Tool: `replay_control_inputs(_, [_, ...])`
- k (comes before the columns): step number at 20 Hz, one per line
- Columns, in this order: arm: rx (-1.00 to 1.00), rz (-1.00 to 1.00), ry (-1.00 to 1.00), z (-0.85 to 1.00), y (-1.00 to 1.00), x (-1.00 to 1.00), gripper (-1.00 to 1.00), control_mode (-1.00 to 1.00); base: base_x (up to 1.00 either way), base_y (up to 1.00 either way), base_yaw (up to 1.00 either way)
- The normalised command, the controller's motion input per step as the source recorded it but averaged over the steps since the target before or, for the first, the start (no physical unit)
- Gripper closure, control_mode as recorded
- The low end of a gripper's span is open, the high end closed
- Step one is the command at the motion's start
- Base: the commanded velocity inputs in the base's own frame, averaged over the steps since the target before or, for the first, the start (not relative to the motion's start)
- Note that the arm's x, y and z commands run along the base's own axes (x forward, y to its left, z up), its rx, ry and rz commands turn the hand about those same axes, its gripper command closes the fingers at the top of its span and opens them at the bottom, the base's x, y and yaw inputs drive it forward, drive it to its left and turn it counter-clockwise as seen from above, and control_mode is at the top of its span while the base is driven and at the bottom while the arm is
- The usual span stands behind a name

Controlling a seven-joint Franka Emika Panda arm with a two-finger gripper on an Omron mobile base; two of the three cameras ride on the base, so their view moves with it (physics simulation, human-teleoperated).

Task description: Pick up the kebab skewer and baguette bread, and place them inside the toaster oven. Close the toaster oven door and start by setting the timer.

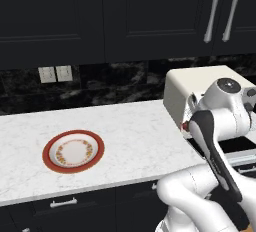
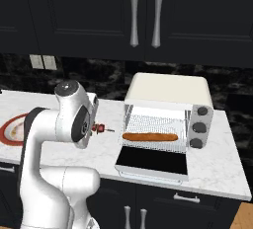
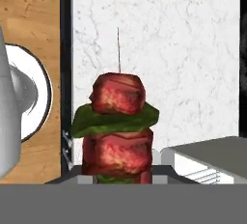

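kebab skewer [image 3: 118, 126] sitting pinched in the gripper [image 2: 94, 128] above the marble counter [image 2: 108, 146], baguette bread [image 2: 149, 136] lying on the rack inside the toaster oven [image 2: 168, 92], toaster oven door [image 2: 152, 161] hanging open

counter [image 1: 130, 131]: white veined marble, smooth;
backsplash [image 1: 115, 83]: black marble, glossy;
cabinet handles [image 2: 146, 15]: brushed metal;
toaster oven [image 2: 170, 89]: matt cream shell; wire rack [image 2: 155, 127]: metal;
floor [image 3: 29, 20]: wood
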Motion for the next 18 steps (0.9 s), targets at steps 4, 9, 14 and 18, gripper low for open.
replay_control_inputs(4, [-0.1, 0.07, 0.0, 0.01, -1.0, 0.16, 1.0, -1.0, 0.0, 0.0, 0.0])
replay_control_inputs(9, [-0.06, 0.0, 0.0, 0.0, -1.0, 0.22, 1.0, -1.0, 0.0, 0.0, 0.0])
replay_control_inputs(14, [-0.01, 0.0, 0.0, 0.06, -0.88, 0.63, 1.0, -1.0, 0.0, 0.0, 0.0])
replay_control_inputs(18, [0.0, -0.06, 0.0, 0.02, -0.5, 0.68, 1.0, -1.0, 0.0, 0.0, 0.0])
